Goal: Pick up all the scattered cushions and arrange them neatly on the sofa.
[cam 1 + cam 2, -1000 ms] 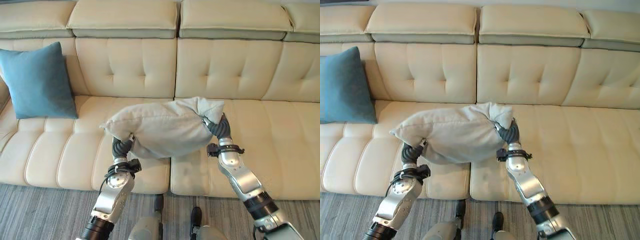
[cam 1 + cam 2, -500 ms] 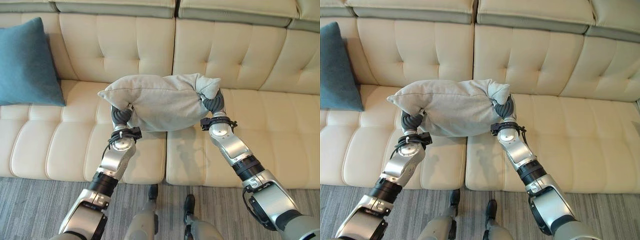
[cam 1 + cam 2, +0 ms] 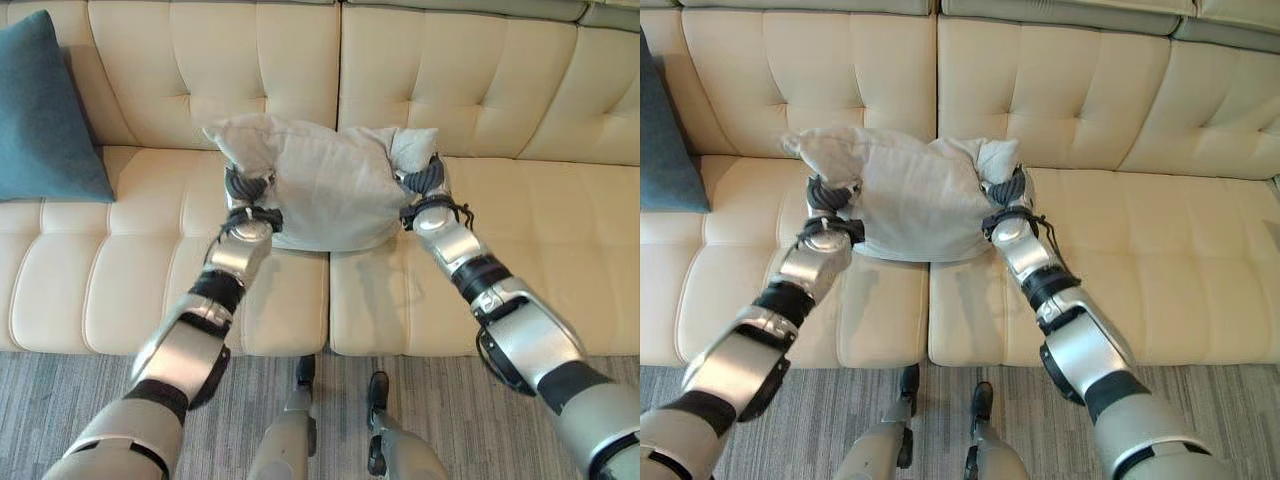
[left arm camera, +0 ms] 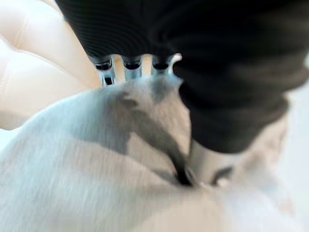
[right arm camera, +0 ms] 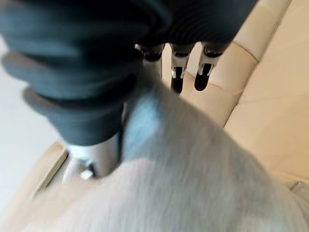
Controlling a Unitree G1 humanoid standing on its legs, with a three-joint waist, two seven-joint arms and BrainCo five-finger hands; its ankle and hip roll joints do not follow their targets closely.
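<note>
1. The grey cushion [image 3: 315, 185] is between both hands at the rear edge of the sofa [image 3: 520, 270] seat, lying across the seam between two seat sections and seeming to be meeting the backrest.
2. The left hand [image 3: 243, 187] is letting go of the cushion's left end, its fingers spreading over the top edge and its thumb still against the cloth; the right hand [image 3: 421, 179] is letting go of the bunched right corner the same way.
3. The risk I am judging: the cushion is sagging and bunching at the right corner, so on release it could be slumping forward or flattening rather than standing neatly against the backrest.
4. Letting go unevenly could be tipping it sideways, leaving it crooked.
5. Room for moving: the seat is lying open to the right of the cushion, and the front edge is well apart from it.
6. The blue cushion [image 3: 45, 110] is leaning at the sofa's left end, well apart from the left hand.
</note>
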